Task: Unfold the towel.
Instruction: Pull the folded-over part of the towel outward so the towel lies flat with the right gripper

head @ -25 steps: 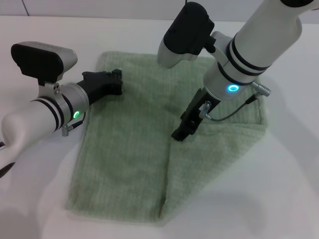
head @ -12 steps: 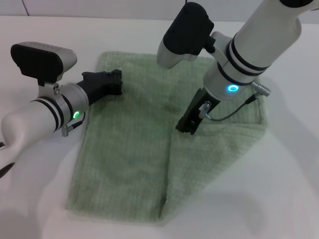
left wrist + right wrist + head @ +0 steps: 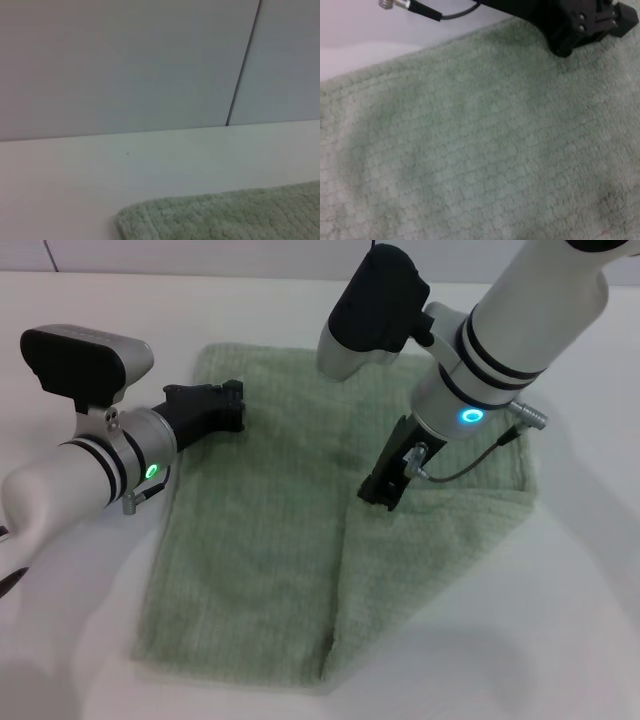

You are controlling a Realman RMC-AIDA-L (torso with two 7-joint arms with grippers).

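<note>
From your head view, the towel (image 3: 270, 530) lies on the white desk (image 3: 580, 620), its right part folded over. Your right gripper (image 3: 385, 485) is at the fold, your left gripper (image 3: 225, 405) at the far-left corner; I cannot tell either gripper's spread. Your left wrist view shows a towel corner (image 3: 220, 215); your right wrist view shows towel (image 3: 470, 150).

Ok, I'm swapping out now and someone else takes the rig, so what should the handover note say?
Left gripper: low over the towel's far left part, holding nothing that shows.
Right gripper: tip at the edge of the folded flap near the towel's middle; whether its jaws grip cloth cannot be told.
Towel: flat on the white table, its right part folded over in a triangular flap.
Done: left part lies open.
Left: pull the flap out to the right and flatten it.
</note>
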